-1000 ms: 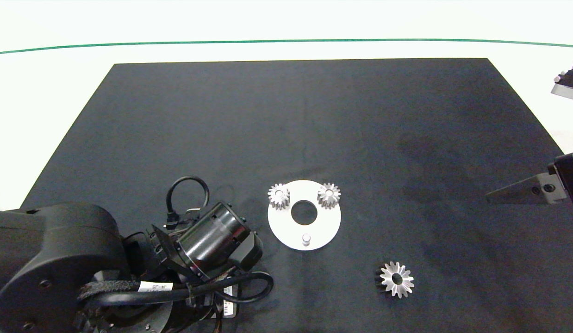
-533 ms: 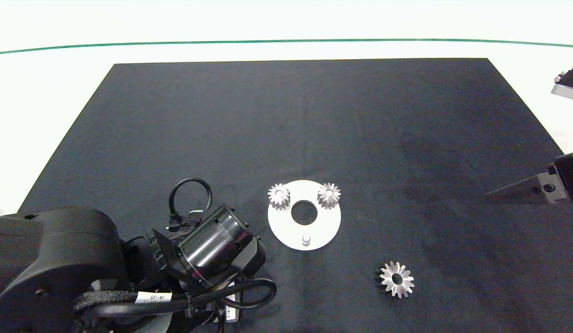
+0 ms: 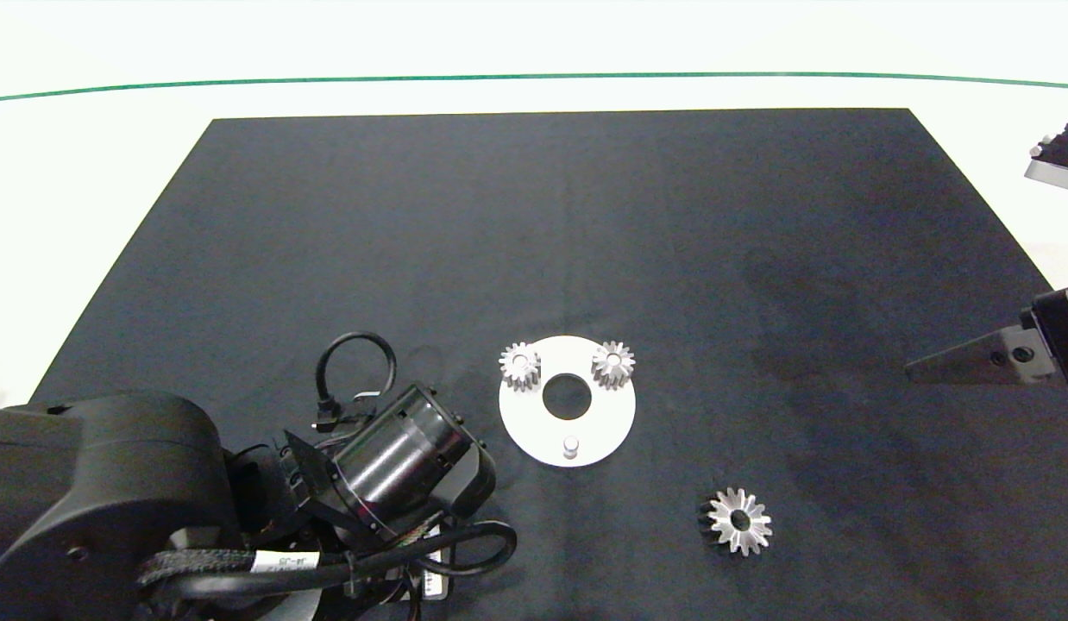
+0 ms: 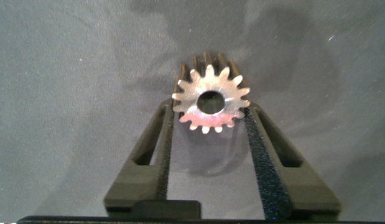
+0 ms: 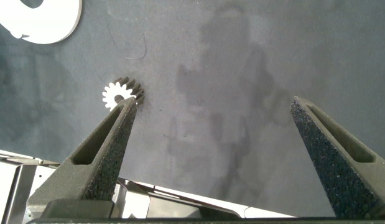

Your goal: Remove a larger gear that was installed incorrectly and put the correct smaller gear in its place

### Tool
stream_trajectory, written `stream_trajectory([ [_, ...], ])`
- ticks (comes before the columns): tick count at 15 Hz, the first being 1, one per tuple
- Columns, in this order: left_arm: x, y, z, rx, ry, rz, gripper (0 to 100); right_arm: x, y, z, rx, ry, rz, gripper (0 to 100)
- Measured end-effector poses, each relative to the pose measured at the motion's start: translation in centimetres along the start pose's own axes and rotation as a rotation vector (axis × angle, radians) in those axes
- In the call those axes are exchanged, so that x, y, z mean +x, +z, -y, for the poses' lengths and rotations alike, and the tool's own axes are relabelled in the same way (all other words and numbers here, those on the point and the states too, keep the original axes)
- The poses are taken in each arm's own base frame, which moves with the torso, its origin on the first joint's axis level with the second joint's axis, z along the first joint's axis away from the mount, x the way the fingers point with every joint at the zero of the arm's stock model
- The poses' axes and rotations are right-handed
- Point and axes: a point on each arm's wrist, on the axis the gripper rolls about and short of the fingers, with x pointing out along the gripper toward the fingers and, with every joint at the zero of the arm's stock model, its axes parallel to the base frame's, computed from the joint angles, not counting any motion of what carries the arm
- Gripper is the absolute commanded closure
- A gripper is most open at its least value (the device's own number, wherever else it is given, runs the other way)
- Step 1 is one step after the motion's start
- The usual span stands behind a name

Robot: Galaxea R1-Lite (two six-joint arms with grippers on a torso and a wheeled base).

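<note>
- Left arm's wrist shifted slightly toward the near edge since a second ago; gears and plate unmoved.
- Small silver blunt-toothed spur gear (image 4: 210, 101) clamped between left gripper (image 4: 210, 115) fingers, above the black mat (image 3: 534, 241).
- Wide silver star-toothed gear (image 3: 738, 521) lies on mat, apart from white round plate (image 3: 603, 423).
- Plate carries two small silver gears (image 3: 520, 365) (image 3: 612, 363) and a bare peg (image 3: 570, 446).
- Right gripper (image 5: 211, 109) spread wide, at mat's right edge.

A robot test bench — black mat (image 3: 534, 224) on a white table (image 3: 85, 172) marked with green tape (image 3: 327, 80).
</note>
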Motion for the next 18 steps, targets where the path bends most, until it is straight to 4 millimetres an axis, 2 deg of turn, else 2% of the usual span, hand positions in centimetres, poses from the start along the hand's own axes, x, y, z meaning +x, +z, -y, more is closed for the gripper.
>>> stream_trajectory([
  [9, 0.1, 0.07, 0.01, 0.005, 0.016, 0.031, 80, 0.03, -0.02, 0.0, 0.0, -0.001, -0.001, 0],
  [18, -0.02, 0.3, 0.16, 0.002, 0.012, 0.04, 87, 0.04, -0.02, 0.01, 0.0, -0.001, -0.002, 0],
])
